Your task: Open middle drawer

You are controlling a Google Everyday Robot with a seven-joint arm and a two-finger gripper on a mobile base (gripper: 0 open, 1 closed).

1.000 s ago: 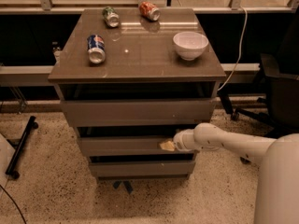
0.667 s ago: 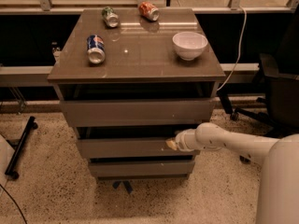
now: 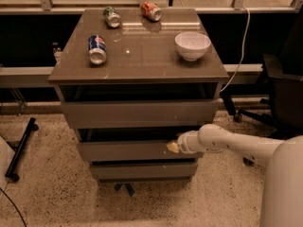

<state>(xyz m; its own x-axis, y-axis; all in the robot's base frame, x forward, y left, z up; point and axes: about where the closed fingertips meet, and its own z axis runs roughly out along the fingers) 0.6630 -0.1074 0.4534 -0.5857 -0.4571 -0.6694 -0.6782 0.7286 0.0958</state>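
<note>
desk [image 3: 142,60]: glossy grey-brown
middle drawer [image 3: 123,151]: plain grey-brown
jaws: yellowish, at the drawer front's 3 o'clock side
arm [image 3: 232,144]: white
bowl [image 3: 192,45]: white
cans: blue can [image 3: 97,49], green can [image 3: 112,17], red can [image 3: 151,11]

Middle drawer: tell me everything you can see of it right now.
The middle drawer is a flat, plain grey-brown front, handleless, smooth like laminate, level, between the taller top drawer and the shorter bottom drawer. A dark gap runs above its top edge; how far out it sits I cannot tell. The gripper, reaching in from the right, is at its upper edge, right of centre.
</note>
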